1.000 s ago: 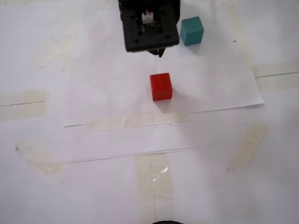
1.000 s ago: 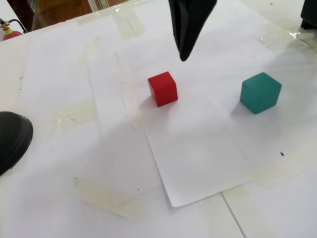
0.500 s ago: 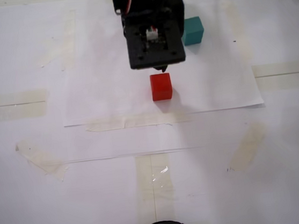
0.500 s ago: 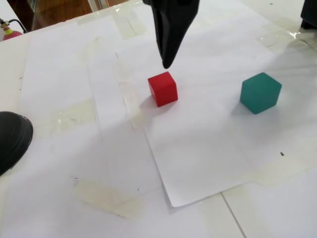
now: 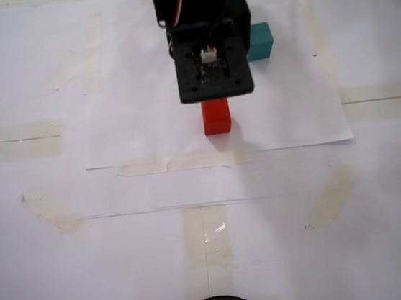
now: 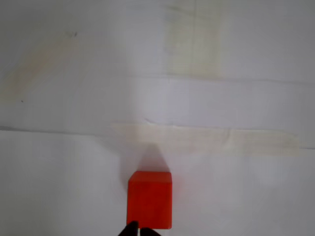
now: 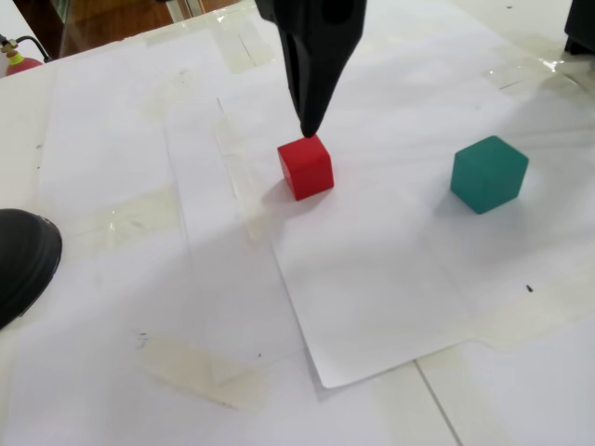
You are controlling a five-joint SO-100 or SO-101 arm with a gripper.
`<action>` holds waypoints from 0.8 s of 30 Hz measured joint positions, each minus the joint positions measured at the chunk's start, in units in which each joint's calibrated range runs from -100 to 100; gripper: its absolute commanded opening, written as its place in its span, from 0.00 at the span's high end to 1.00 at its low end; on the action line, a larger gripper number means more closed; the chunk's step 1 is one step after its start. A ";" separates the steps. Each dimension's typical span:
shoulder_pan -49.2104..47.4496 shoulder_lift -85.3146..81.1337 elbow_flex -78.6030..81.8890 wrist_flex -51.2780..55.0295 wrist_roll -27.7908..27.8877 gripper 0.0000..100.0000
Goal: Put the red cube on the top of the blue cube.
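Because the black gripper (image 7: 306, 130) hangs with its jaws together, tips just above the red cube's (image 7: 305, 166) far top edge, a straight descent could jab the top face and knock the cube aside instead of straddling it. The cube sits directly below the jaws on the white paper sheet (image 7: 390, 279); the teal blue cube (image 7: 488, 174) stands well apart.
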 measured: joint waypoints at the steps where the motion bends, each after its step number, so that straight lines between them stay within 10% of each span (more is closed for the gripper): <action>1: 0.00 0.00 0.00 0.00 0.00 0.85; 24: -2.92 0.09 0.36 -2.85 -0.78 0.75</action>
